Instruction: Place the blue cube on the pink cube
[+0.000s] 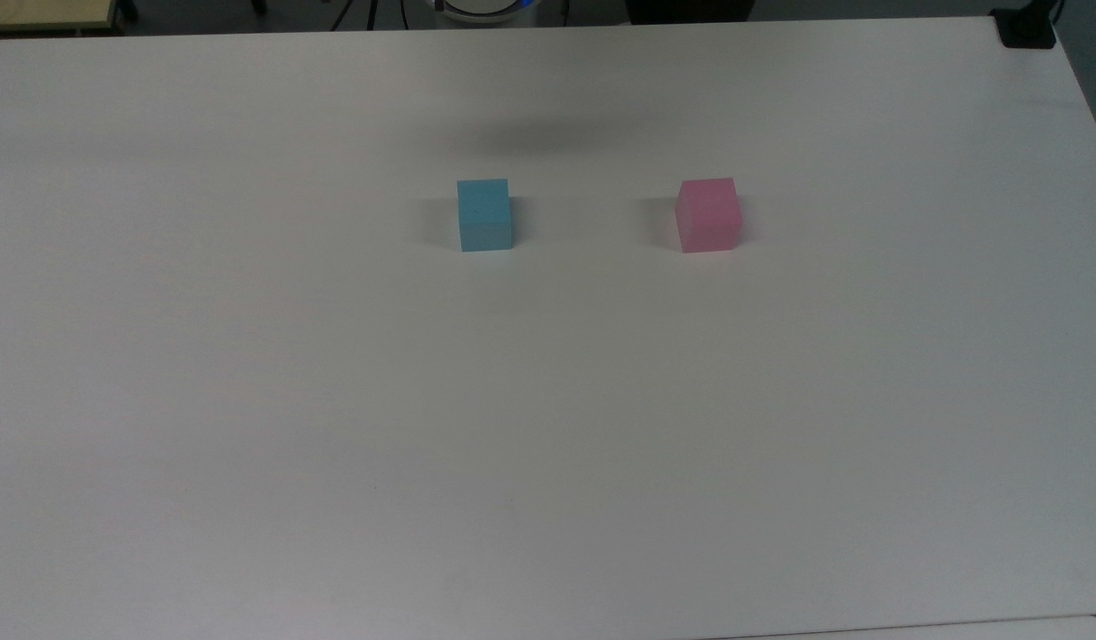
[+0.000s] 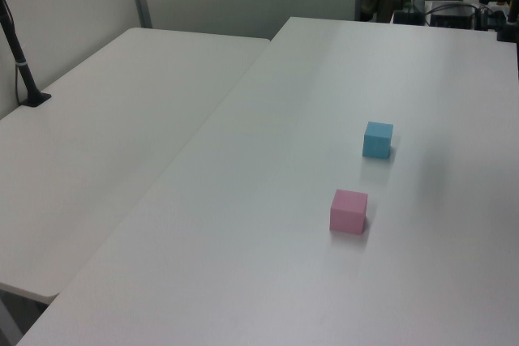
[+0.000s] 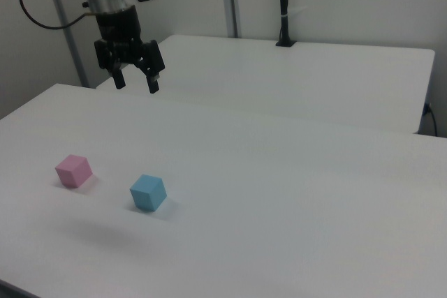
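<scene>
In the right view the arm comes in from the upper left corner, its white and black wrist pointing straight down, and the gripper hangs in the air high above the counter. Its 2 dark fingers are spread wide apart, tips down, with nothing between them and nothing touching them.

There is 1 blue cube and 1 pink cube, 2 cubes in all, both resting flat on the white counter. In the right view the blue cube lies well below the gripper and a little to the right view's right of it, while the pink cube lies well below and to the right view's left of the gripper. The 2 cubes stand apart, not touching, with bare counter between them. A soft shadow lies on the counter in front of them in the right view.

In the top view the blue cube is to the top view's left of the pink cube, roughly level with it. In the left view the blue cube sits farther back than the pink cube.

A second white table stands behind the counter in the right view, with 1 black pole rising from it.
</scene>
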Robot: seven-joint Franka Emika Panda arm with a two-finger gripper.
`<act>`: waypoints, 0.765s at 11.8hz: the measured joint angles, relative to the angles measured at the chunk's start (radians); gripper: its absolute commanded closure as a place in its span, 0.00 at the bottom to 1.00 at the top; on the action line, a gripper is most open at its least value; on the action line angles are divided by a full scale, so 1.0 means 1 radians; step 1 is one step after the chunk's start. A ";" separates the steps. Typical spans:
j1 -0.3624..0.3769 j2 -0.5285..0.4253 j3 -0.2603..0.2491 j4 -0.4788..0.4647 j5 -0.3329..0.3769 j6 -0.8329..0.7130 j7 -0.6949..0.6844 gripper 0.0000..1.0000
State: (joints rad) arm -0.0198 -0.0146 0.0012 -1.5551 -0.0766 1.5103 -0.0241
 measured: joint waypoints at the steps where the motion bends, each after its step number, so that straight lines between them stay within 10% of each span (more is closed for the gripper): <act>1: -0.002 0.000 -0.001 0.001 0.000 0.000 0.000 0.00; 9: -0.017 -0.003 -0.005 0.005 0.000 0.000 0.000 0.00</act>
State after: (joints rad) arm -0.0364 -0.0173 -0.0034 -1.5497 -0.0767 1.5103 -0.0241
